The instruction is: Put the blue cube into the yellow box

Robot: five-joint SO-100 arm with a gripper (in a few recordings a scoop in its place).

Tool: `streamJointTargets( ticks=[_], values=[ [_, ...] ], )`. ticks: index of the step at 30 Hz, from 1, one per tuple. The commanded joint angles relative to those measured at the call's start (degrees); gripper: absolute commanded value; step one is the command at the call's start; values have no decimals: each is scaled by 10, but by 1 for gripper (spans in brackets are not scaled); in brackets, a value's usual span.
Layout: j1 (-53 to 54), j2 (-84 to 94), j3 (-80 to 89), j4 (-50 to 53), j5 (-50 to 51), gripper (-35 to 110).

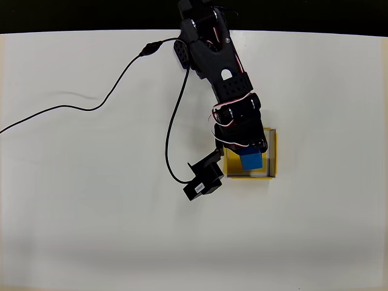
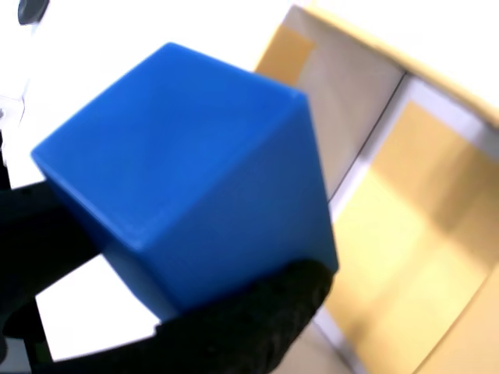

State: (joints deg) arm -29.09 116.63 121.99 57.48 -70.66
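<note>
The cube [image 1: 251, 161] was bright blue and plain, without any pattern; in the wrist view its faces [image 2: 187, 164] showed lighter and darker blue. The box [image 1: 273, 151] was yellow, with yellow rims, and in the wrist view its floor [image 2: 413, 234] was yellow with greyish shaded walls. The fingers [image 2: 234, 327] were black. The arm [image 1: 218, 66] was black too, with thin red and white wires near its wrist. The surface [image 1: 91, 212] was plain white, slightly greyer toward the lower edge. A thin black cable [image 1: 109, 91] lay on it, and a black band ran along the top of the overhead view.
</note>
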Motion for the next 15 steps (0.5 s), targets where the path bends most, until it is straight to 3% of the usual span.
streamJointTargets(
  ticks=[1,8,15],
  values=[
    [0,17,-18,-10,-6,17],
    [4,-14,-17,-37,5,18],
    [11,-41,16,-104,32,32]
  ],
)
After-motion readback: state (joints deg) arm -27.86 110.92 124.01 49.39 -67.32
